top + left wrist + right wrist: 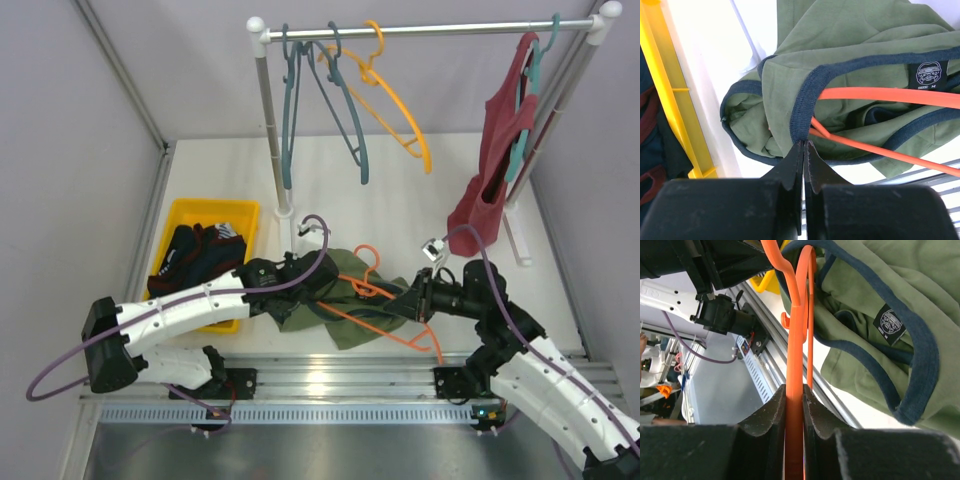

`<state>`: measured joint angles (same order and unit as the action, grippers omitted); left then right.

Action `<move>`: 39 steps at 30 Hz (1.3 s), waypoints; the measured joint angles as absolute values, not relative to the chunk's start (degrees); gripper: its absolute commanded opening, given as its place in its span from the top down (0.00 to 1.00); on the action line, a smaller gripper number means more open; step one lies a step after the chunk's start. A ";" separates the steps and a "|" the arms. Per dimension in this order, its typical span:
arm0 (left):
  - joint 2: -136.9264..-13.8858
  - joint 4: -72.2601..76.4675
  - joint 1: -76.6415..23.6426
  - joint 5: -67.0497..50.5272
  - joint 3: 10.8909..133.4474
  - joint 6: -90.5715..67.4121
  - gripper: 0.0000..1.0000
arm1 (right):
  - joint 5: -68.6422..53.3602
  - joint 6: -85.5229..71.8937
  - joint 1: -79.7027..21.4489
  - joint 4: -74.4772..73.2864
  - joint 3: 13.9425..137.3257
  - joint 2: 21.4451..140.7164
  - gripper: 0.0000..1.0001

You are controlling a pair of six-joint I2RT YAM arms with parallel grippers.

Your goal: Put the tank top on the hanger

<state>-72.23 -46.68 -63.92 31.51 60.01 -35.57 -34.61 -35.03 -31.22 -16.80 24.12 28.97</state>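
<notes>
Both bent inward: left claw (803, 146) pinching tank top (850, 40), right claw (794, 390) clamping hanger (798, 335).

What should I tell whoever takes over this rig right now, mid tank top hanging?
The left tool is shut on the navy trim of the tank top.
The right tool is shut on the hanger.
Both things sit between the arms at the near edge of the table.
Done: the hanger is partly threaded inside the top.
Left: seat the top on both hanger shoulders.
</notes>
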 measured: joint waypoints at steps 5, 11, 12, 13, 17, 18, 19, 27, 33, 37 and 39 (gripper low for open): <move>-72.20 -46.78 -63.99 30.89 60.25 -35.16 1.00 | -35.83 -36.05 -31.70 -9.15 21.32 31.22 1.00; -72.23 -46.78 -64.25 30.92 61.82 -34.04 1.00 | -35.18 -36.47 -36.03 -0.19 20.23 37.21 1.00; -72.23 -46.78 -64.25 30.92 61.95 -33.82 1.00 | -34.26 -36.51 -37.65 1.08 20.16 38.52 1.00; -72.23 -46.81 -64.25 30.92 62.06 -33.54 1.00 | -33.34 -36.53 -39.48 2.50 20.16 39.99 1.00; -72.23 -46.83 -64.25 30.85 62.22 -32.73 1.00 | -29.30 -36.67 -46.19 8.16 20.14 45.30 1.00; -72.23 -46.81 -64.25 30.83 62.26 -32.58 1.00 | -28.40 -36.67 -47.09 9.39 20.12 46.44 1.00; -72.23 -46.78 -64.25 30.81 62.26 -32.45 1.00 | -27.73 -36.67 -47.57 10.87 20.01 47.53 1.00; -70.81 -46.46 -64.25 29.71 62.11 -31.24 0.90 | -24.14 -36.47 -47.88 19.38 19.44 54.00 1.00; -65.63 -44.45 -64.25 28.36 60.03 -30.28 0.64 | -23.35 -36.05 -47.88 22.74 19.09 55.33 1.00; -61.21 -41.39 -64.25 26.83 57.60 -29.63 0.58 | -23.14 -35.94 -47.88 23.97 19.03 55.99 1.00; -59.51 -39.29 -64.25 25.63 56.49 -29.02 0.55 | -23.16 -35.79 -47.88 24.56 18.72 56.25 1.00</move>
